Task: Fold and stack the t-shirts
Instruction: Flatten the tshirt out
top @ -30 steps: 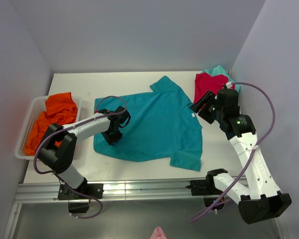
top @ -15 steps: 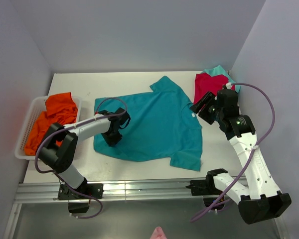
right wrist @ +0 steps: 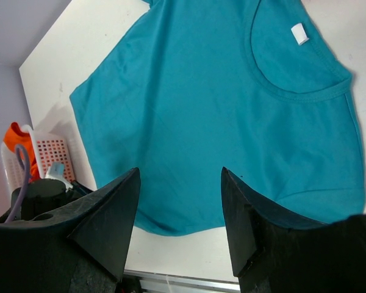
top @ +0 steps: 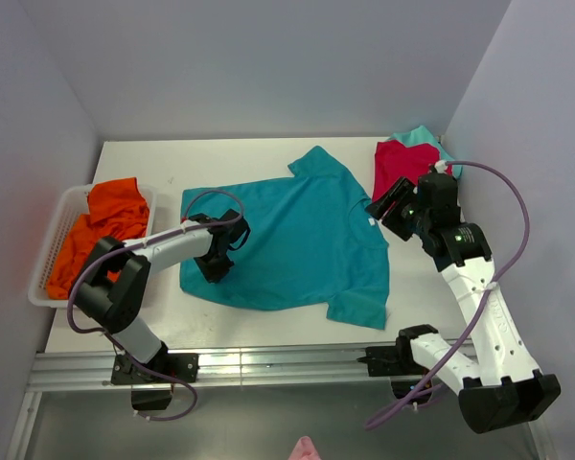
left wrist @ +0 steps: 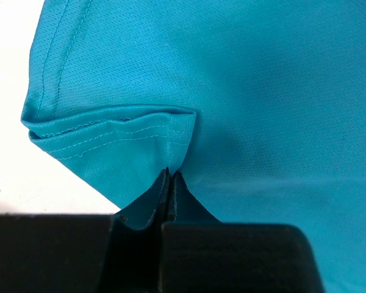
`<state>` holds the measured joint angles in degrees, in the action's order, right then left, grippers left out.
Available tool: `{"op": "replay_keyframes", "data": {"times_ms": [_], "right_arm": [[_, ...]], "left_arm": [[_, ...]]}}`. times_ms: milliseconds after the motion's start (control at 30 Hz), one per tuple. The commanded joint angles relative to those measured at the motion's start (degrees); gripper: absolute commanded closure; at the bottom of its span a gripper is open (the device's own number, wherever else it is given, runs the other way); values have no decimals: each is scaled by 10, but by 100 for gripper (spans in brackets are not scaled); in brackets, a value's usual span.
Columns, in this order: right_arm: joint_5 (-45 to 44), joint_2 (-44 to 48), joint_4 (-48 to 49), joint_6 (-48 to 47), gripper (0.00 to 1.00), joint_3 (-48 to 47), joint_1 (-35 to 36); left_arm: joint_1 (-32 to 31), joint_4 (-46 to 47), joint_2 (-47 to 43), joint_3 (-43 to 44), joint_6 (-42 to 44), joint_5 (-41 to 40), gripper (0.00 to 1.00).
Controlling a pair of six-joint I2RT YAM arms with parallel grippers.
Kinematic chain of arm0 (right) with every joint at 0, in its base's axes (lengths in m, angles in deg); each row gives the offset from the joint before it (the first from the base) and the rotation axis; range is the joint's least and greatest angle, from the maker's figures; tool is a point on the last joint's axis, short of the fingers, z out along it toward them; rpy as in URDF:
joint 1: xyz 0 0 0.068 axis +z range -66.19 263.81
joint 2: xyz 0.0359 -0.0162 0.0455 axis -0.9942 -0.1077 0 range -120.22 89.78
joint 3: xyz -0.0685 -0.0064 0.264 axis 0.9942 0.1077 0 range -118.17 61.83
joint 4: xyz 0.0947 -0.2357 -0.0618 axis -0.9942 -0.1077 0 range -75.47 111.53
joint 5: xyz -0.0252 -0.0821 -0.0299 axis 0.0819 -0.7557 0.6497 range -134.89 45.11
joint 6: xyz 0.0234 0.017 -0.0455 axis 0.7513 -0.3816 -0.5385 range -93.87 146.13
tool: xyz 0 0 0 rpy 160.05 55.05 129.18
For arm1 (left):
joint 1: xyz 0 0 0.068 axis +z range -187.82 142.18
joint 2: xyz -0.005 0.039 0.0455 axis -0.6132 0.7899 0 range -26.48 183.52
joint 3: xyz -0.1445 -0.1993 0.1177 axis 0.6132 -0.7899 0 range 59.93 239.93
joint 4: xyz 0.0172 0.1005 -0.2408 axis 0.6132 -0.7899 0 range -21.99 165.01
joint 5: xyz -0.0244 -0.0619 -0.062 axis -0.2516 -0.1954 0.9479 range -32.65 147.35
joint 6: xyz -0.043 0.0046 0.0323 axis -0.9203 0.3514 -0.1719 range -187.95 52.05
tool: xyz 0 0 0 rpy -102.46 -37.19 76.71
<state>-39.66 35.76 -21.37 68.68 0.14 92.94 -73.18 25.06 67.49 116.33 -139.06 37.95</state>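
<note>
- We see the left gripper (left wrist: 171,178) with its jaws pressed together on a pinched fold of the teal-blue t-shirt (top: 297,240), at the hem, toward the left edge of the table (top: 220,158)
- The right gripper (right wrist: 180,174) has its jaws spread wide, gripping nothing, above the collar by the white neck label (right wrist: 299,33)
- The tee lies spread flat mid-table, with the hem turned over beside the pinch
- Its long axis runs left to right: neck toward the right edge, hem toward the left, one sleeve toward the far edge and one toward the near edge

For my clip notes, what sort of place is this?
Probably a robot test cell: plain walls around a white table, a metal rail at its edge, a teal t-shirt spread out.
</note>
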Motion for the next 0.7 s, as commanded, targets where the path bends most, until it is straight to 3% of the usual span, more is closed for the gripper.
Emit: {"op": "replay_keyframes", "data": {"times_ms": [0, 667], "right_arm": [[-14, 8, 10, 1, 37, -3, 3], [-1, 31, 0, -8, 39, 35, 3]], "left_arm": [[-3, -12, -14, 6, -4, -13, 100], [-25, -110, -203, -105, -168, -16, 100]]}}
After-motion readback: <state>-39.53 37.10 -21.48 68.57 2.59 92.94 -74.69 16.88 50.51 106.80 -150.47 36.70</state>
